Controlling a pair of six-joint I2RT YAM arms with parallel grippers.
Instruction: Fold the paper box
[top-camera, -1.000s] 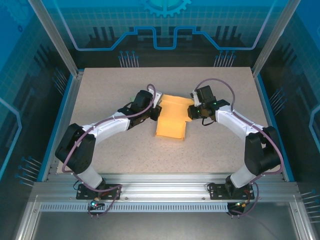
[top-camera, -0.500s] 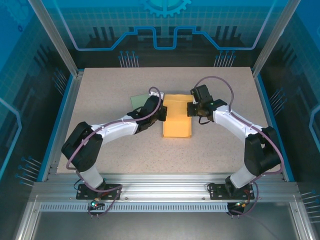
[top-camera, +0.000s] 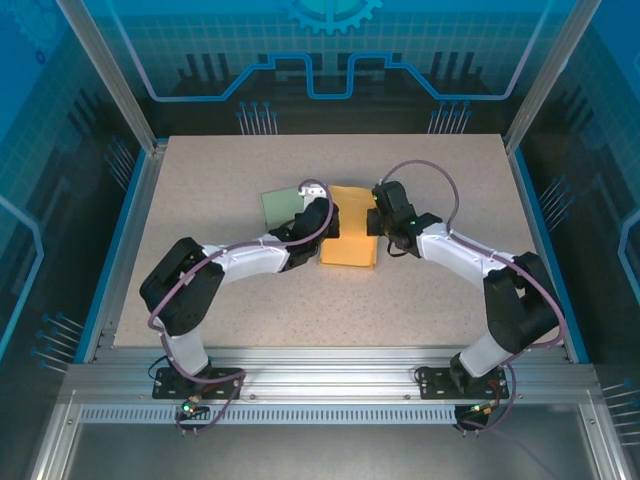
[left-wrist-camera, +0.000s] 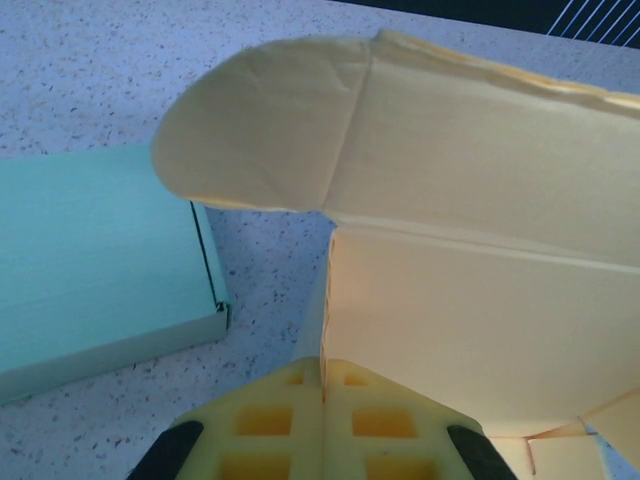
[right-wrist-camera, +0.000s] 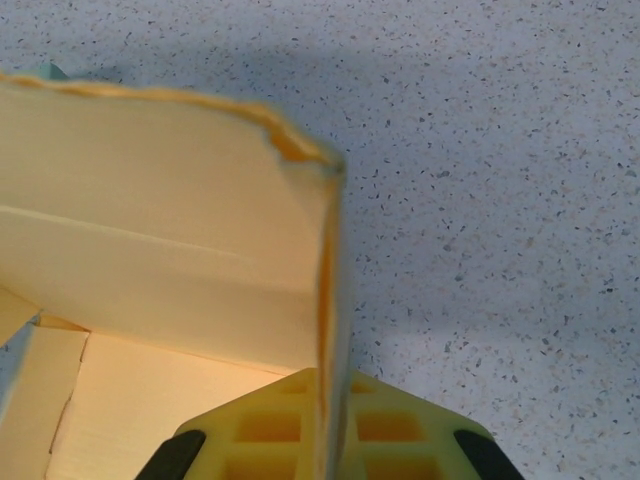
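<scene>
Nearest, in the left wrist view, the left gripper (left-wrist-camera: 323, 385) is clamping its yellow grid-patterned pads (left-wrist-camera: 262, 425) flat together on a thin wall of the paper box (left-wrist-camera: 470, 190). The card is entering the seam between the pads edge-on. Directly ahead of these jaws the wall is rising into a broad pale-yellow panel. A rounded flap is curling out above and to the left of them.

To the left of the same jaws, a flat green carton (left-wrist-camera: 90, 260) is lying on the speckled table (left-wrist-camera: 110, 60), just beside the box. Whether carton and box are touching cannot be told.

In the right wrist view, the right gripper (right-wrist-camera: 328, 390) is likewise pinching an upright box wall between its closed pads (right-wrist-camera: 395, 425). That wall is running straight ahead from the jaws to a ragged top corner. The box's open interior is lying to the left of these jaws, with a second panel standing across its far side. Bare table is spreading to their right.

From above, the two grippers are facing each other with the paper box held between them, each gripping one side. The box is sitting near the middle of the table. The green carton is lying beyond the left jaws, on the side away from the right gripper.
</scene>
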